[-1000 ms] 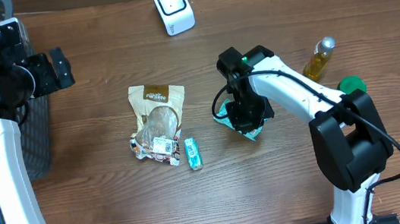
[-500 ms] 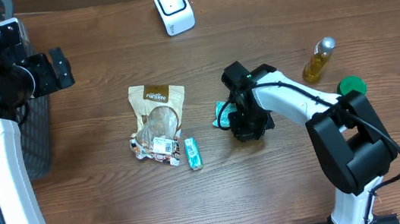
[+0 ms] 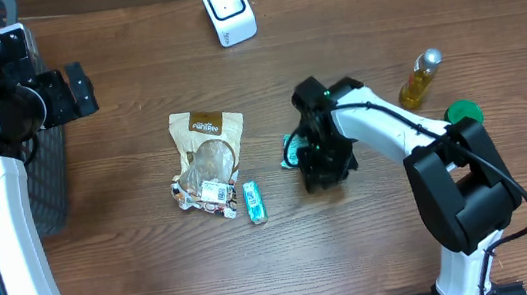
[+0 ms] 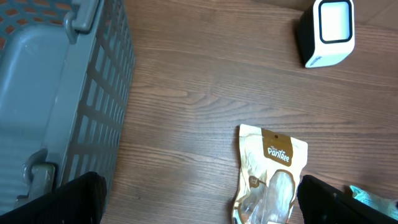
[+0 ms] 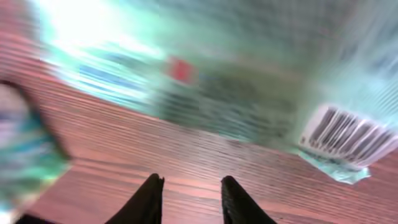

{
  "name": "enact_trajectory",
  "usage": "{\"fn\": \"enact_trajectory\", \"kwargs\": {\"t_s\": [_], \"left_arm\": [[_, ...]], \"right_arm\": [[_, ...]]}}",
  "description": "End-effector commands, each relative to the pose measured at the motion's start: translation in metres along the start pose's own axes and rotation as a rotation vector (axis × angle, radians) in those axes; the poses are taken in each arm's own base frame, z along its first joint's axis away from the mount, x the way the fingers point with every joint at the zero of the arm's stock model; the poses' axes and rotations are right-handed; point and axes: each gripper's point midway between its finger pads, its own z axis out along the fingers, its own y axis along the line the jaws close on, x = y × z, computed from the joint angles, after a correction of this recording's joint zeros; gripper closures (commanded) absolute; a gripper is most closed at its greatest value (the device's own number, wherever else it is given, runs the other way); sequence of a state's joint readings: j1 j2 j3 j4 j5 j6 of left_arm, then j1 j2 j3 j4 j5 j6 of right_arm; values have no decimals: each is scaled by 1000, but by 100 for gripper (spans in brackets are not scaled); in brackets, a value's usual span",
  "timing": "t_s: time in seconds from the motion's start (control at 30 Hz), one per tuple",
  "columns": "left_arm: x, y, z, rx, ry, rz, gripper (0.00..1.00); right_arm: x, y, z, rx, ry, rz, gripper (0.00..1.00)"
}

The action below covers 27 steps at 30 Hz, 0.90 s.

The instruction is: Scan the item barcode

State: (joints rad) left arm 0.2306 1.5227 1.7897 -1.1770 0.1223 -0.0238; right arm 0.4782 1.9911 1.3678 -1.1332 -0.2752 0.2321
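Scanner [image 3: 227,9] standing at the far edge of my table [image 3: 138,274], pouch [image 3: 208,159] lying mid-table, small packet [image 3: 254,201] lying just beside its near right corner, sachet [image 3: 291,150] lying just left of my right gripper [image 3: 322,175], bottle [image 3: 419,78] standing far right, basket [image 3: 46,184] sitting far left.

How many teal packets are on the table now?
2. The small teal packet lies beside the bottom end of the tan pouch; the larger teal packet lies under the right pincer, partly covered by it. More could be hidden.
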Motion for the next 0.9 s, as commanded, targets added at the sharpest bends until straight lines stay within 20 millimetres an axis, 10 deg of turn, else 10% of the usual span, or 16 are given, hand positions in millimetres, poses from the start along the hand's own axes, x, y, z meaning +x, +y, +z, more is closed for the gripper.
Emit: {"fn": "enact_trajectory", "kwargs": {"t_s": [0.0,0.53,0.87], "left_arm": [[-3,-1,-2,0,-11,-3,0],[-4,-1,-2,0,-11,-3,0],[-4,-1,-2,0,-11,-3,0]], "right_arm": [[-19,15,-18,-48,-68,-31,67],[-14,-9,14,31,-71,-14,94],[-91,-24,-2,115,-408,-40,92]]}}
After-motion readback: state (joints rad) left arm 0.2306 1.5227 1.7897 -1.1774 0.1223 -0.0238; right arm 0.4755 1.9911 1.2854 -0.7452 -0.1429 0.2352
